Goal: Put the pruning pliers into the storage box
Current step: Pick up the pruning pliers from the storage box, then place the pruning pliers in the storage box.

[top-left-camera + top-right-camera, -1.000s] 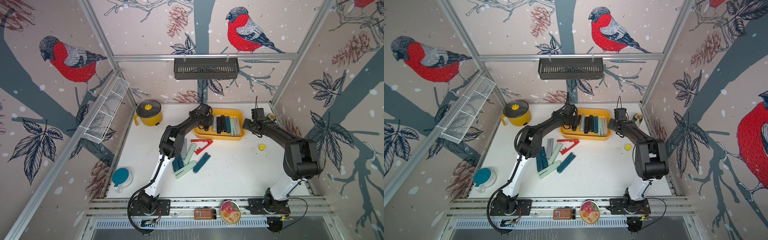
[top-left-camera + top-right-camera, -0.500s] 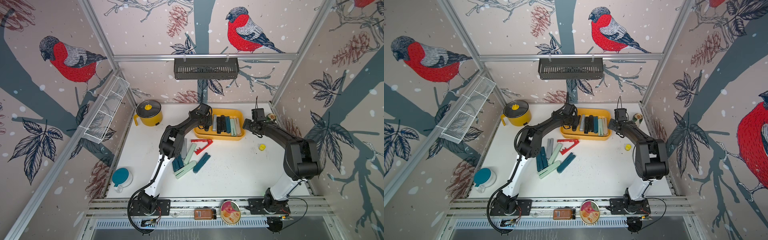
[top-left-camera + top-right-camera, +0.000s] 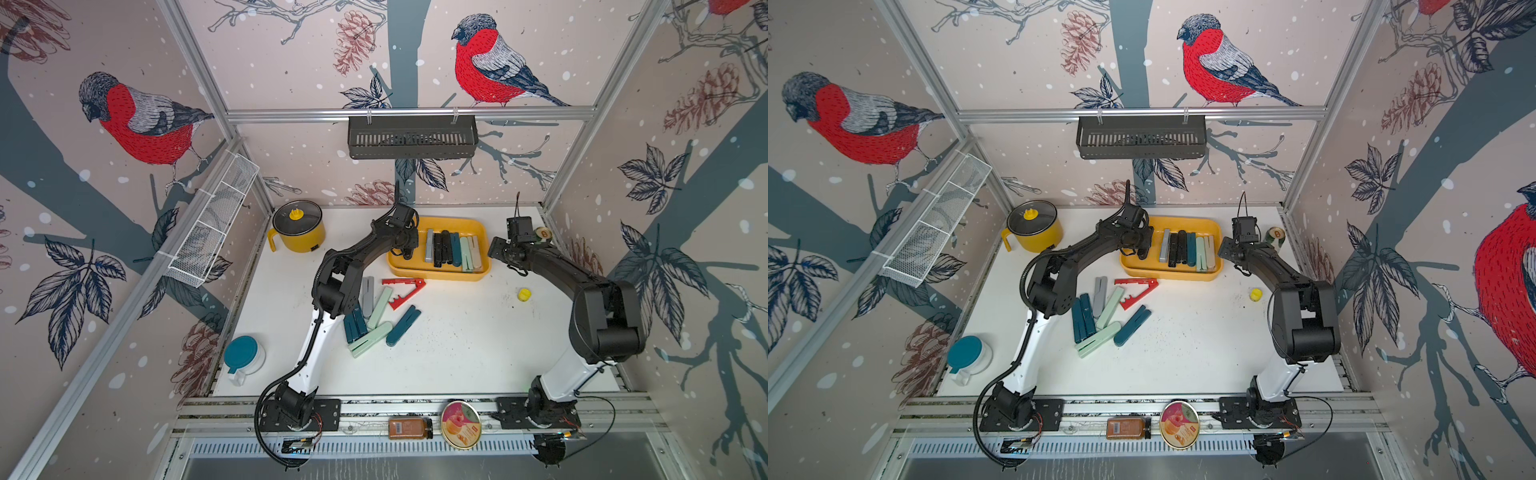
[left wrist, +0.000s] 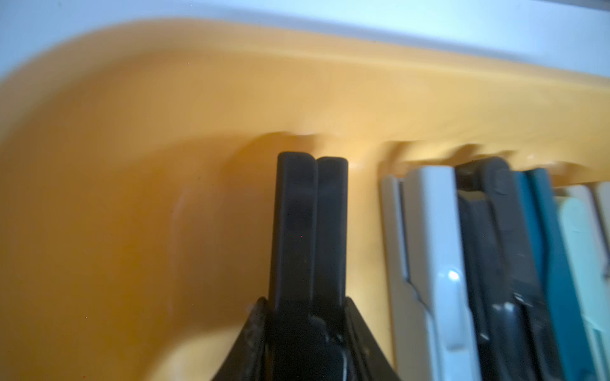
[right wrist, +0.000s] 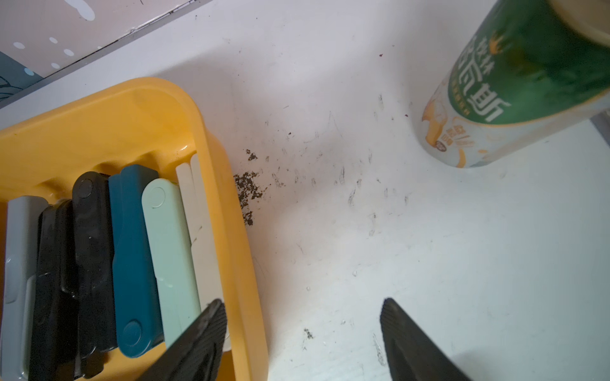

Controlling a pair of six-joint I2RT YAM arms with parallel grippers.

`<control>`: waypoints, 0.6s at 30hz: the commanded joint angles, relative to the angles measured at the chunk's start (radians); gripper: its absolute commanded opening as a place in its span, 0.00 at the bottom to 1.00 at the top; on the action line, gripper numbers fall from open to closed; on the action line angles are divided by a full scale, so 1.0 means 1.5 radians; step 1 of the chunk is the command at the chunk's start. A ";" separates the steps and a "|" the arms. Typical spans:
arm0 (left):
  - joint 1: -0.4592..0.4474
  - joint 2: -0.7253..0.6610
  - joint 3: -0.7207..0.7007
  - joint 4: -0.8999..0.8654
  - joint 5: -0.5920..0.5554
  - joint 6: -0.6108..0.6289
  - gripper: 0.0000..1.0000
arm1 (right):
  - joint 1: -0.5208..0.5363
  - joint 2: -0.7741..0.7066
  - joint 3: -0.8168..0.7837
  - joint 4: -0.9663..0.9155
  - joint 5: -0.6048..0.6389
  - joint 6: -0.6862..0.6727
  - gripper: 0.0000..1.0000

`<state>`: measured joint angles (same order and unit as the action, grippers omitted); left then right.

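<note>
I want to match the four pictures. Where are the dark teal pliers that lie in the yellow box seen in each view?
In a top view: dark teal pliers in the storage box row, between black pair and mint pair.
In a top view: same pliers, same slot.
Left wrist: pliers near the right edge, blurred.
Right wrist: pliers at lower left.
Shared landmark: the yellow box wall.
</note>
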<state>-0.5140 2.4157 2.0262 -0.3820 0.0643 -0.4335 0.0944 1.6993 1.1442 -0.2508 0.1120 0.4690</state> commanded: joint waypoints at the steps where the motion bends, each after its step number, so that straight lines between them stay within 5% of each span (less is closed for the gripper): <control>1: -0.002 -0.039 -0.026 0.068 0.025 -0.029 0.06 | -0.006 -0.010 -0.007 0.016 -0.007 0.001 0.75; 9: -0.047 -0.062 -0.035 0.154 0.102 -0.085 0.05 | -0.031 -0.025 -0.029 0.029 -0.026 0.003 0.75; 18: -0.113 0.072 0.129 0.145 0.158 -0.160 0.05 | -0.043 -0.046 -0.058 0.041 -0.037 0.003 0.75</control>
<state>-0.6773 2.4908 2.1727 -0.1963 0.2623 -0.6071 0.0364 1.6463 1.0672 -0.2165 0.0631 0.4690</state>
